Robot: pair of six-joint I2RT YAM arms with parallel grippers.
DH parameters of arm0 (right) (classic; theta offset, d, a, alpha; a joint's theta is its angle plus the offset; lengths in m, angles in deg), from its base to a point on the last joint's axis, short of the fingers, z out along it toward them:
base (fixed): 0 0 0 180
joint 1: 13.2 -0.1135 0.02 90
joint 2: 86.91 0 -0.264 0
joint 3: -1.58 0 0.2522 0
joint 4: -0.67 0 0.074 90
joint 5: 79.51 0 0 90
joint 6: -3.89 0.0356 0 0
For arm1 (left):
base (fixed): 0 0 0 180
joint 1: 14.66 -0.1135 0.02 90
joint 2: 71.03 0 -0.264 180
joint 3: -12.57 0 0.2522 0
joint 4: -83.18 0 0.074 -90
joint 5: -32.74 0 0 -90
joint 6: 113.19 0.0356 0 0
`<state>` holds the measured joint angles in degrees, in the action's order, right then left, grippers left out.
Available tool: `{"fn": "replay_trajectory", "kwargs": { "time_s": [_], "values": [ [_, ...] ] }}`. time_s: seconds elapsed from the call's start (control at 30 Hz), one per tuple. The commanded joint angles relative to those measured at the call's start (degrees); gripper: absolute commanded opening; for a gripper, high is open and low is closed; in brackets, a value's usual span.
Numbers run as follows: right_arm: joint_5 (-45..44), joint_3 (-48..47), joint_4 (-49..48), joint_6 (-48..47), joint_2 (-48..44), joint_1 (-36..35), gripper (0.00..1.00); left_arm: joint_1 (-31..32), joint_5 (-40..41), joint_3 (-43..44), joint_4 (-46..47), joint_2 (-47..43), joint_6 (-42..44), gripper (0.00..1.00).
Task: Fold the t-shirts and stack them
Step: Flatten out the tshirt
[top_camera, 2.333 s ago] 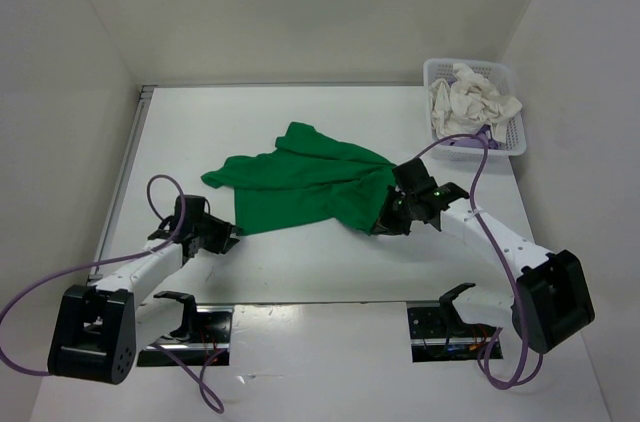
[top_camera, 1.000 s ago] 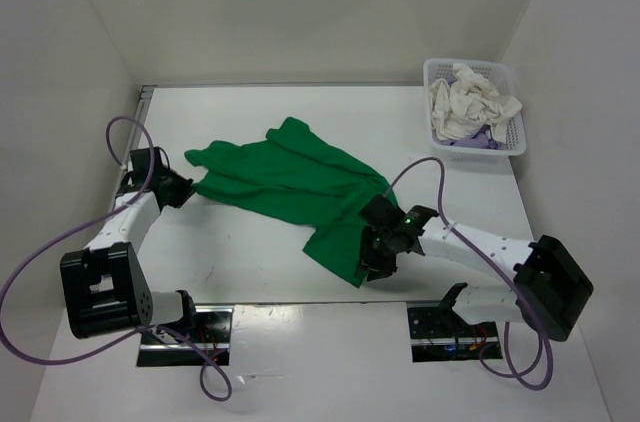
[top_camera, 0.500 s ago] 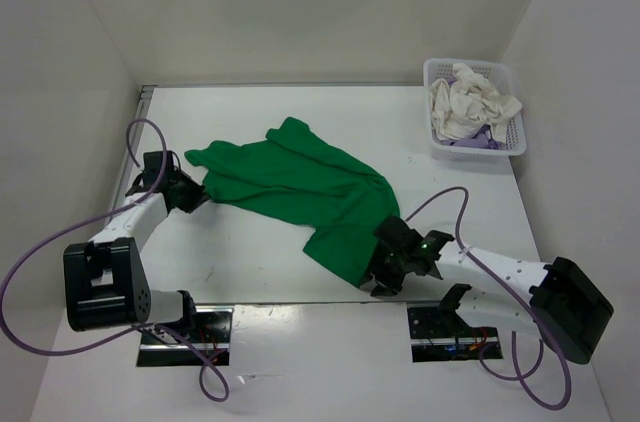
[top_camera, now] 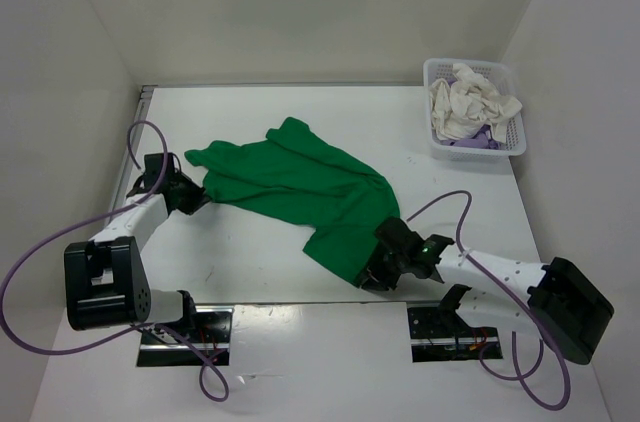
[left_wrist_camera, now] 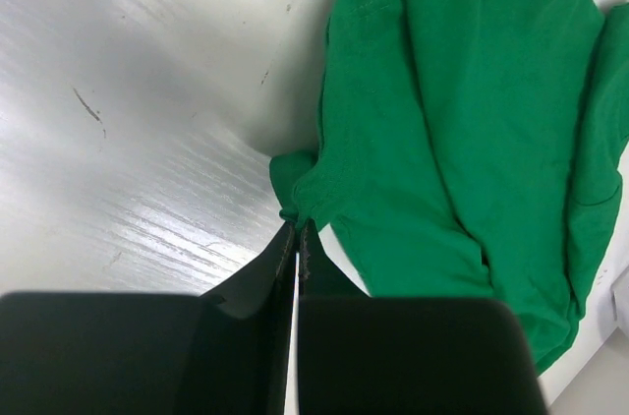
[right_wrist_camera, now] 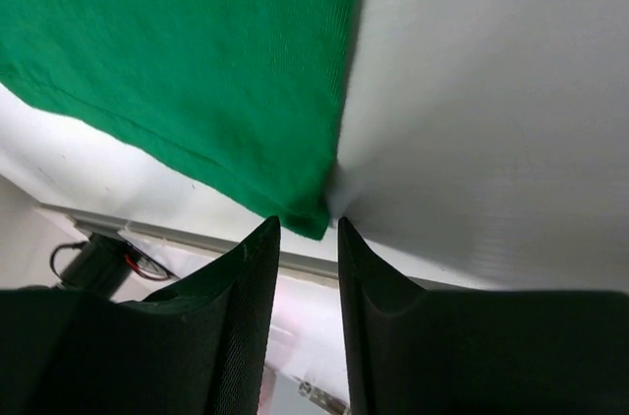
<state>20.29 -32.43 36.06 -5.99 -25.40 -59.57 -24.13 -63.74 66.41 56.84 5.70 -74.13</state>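
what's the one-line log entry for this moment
green t-shirt: bunched up in loose folds | left claw: shut on its left edge | right claw: open at its near corner | white t-shirt: in basket

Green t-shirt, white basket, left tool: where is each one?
green t-shirt [top_camera: 290, 182], top view, middle of the cloth.
white basket [top_camera: 505, 149], top view, its near wall.
left tool [left_wrist_camera: 297, 230], left wrist view, between its shut fingertips pinching the shirt's edge.
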Motion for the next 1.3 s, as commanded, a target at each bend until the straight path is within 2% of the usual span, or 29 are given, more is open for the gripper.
{"fn": "replay_trajectory", "kwargs": {
  "time_s": [0.0, 0.17, 0.23, 0.37, 0.4, 0.53, 0.63, 0.73, 0.8, 0.87, 0.9, 0.93, 0.97, 1.0, 1.03, 1.1, 1.13, 1.2, 1.23, 1.27],
  "values": [
    [-5.85, 1.35, -0.01, 1.18, -1.04, -0.48, 0.35, 0.07, -1.16, -0.44, 1.06, -1.23, 0.58, 0.00],
    [-5.85, 1.88, -1.59, 1.80, 0.44, -0.48, 0.35, 0.07, -1.17, -1.49, 1.59, -1.23, 0.58, 0.00],
    [-5.85, 1.35, -2.12, 1.27, 2.89, -0.48, 0.32, 0.07, -1.17, -1.49, 1.59, -1.23, 0.58, 0.00],
    [-6.38, -2.06, -2.64, -0.92, 6.77, -0.48, 0.20, 0.07, -1.69, -1.49, 2.11, -1.76, 0.58, 0.00],
    [-6.90, -2.68, -2.64, -1.54, 6.77, -0.48, 0.14, 0.07, -1.69, -2.01, 2.12, -1.76, 0.58, 0.00],
    [-10.23, -7.77, 3.32, -4.08, 5.29, -0.48, 0.01, 0.07, -2.40, -2.02, 2.64, -2.37, 0.58, 0.00],
    [-14.01, -16.02, 11.40, -8.21, 4.67, -0.48, 0.00, 1.82, -3.01, -0.62, 2.65, -2.99, 0.58, 0.00],
    [-17.52, -31.71, 20.54, -14.60, 4.14, 1.10, 0.00, 4.46, -3.71, 4.03, 2.12, -2.99, 0.58, 0.00],
    [-18.94, -39.30, 27.22, -19.01, 3.61, 5.13, 0.00, 5.08, -5.29, 10.79, 1.08, -2.99, 0.58, 0.00],
    [-21.39, -51.95, 31.70, -26.48, 4.75, 8.56, 0.00, 5.08, -6.70, 16.76, -0.60, -2.99, 1.10, 0.00],
    [-22.54, -56.61, 36.07, -28.85, 6.58, 11.36, 0.00, 5.08, -6.70, 23.49, -2.43, -2.99, 1.80, 0.00],
    [-24.81, -66.05, 38.12, -33.05, 7.73, 12.52, 0.00, 5.08, -6.70, 26.95, -3.23, -2.99, 1.81, 0.00],
    [-26.14, -70.93, 40.05, -34.92, 8.96, 13.31, 0.00, 5.08, -6.70, 30.55, -4.02, -2.99, 2.50, 0.00],
    [-27.54, -75.85, 43.29, -36.59, 11.93, 13.84, 0.00, 4.30, -7.57, 33.90, -5.42, -2.99, 2.51, 0.00],
    [-28.60, -85.65, 44.54, -38.00, 13.53, 14.46, 0.00, 3.33, -8.80, 36.97, -5.44, -2.99, 1.03, 0.00],
    [-29.75, -95.80, 46.22, -41.70, 16.78, 14.99, 0.00, 0.96, -13.72, 44.19, -4.91, -3.52, -2.65, 0.00],
    [-30.28, -106.38, 47.79, -42.67, 20.01, 14.99, 0.00, -1.40, -14.60, 46.13, -4.39, -3.52, -3.63, 0.00],
    [-31.42, -117.16, 49.47, -44.78, 23.46, 14.99, 0.00, -4.13, -15.84, 52.26, -4.91, -5.09, -5.04, 0.00],
    [-31.42, -126.69, 50.17, -45.48, 26.26, 14.99, 0.00, -6.15, -15.84, 55.00, -5.78, -5.10, -5.05, 0.00],
    [-31.42, -130.18, 50.18, -46.01, 27.16, 14.99, 0.00, -6.78, -15.23, 57.98, -7.01, -5.10, -5.05, 0.00]
  ]
}}
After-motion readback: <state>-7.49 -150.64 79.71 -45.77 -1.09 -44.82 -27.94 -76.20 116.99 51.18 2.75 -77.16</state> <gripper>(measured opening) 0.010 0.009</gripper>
